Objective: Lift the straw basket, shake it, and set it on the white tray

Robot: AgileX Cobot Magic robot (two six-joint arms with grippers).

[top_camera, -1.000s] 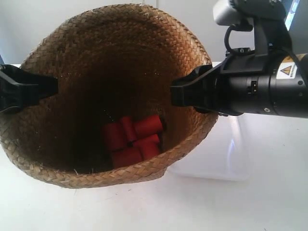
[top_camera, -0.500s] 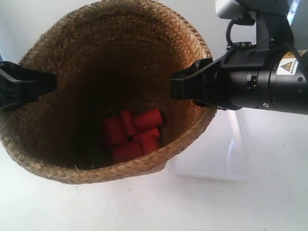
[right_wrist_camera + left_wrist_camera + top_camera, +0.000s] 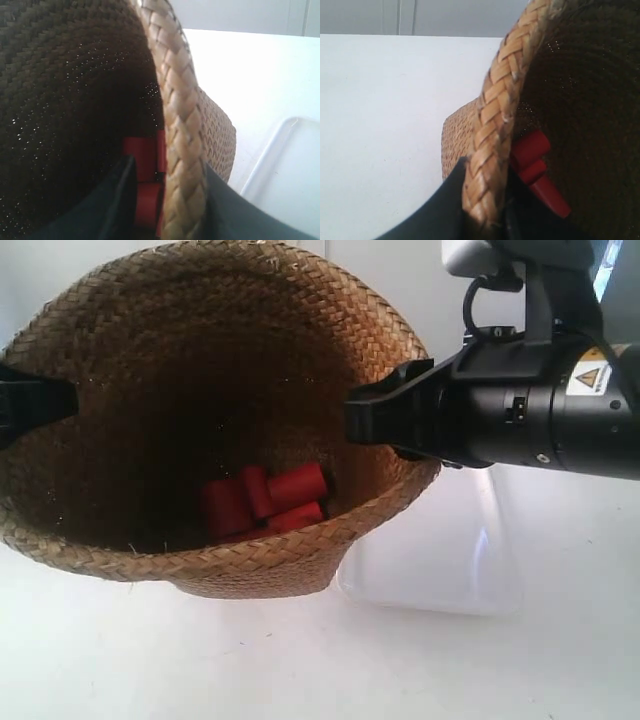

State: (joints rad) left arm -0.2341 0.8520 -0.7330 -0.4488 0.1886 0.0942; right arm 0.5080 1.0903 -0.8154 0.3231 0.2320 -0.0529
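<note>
**Both grippers clamped on the basket rim, basket tipped beside the tray**

The left gripper [image 3: 487,212] has its black fingers [image 3: 445,210] pressed on either side of the wide braided rim of the tall golden-brown woven straw basket [image 3: 495,100]. One finger is outside the wall and one inside, so it is gripping the rim. The right gripper [image 3: 175,210] does the same at its own part of the rim, with one black finger [image 3: 117,200] inside the basket, the other outside, and the braid squeezed between them. In the exterior view, the black tube-shaped arm at the exterior view's right [image 3: 540,415] reaches the rim from that side. The tip of the arm at the exterior view's left [image 3: 30,405] meets the opposite rim.

The basket hangs between the two grips, tipped so that its round mouth faces the exterior camera. A cluster of small red cylinders [image 3: 262,502] lies gathered against its lower wall. The flat glossy white rectangular plastic tray [image 3: 440,560] lies on the white tabletop [image 3: 300,670] toward the exterior view's right. The basket covers part of the tray in that view, and the right wrist view shows the tray just beside the basket's outer wall. Whether the basket's base touches anything cannot be told
</note>
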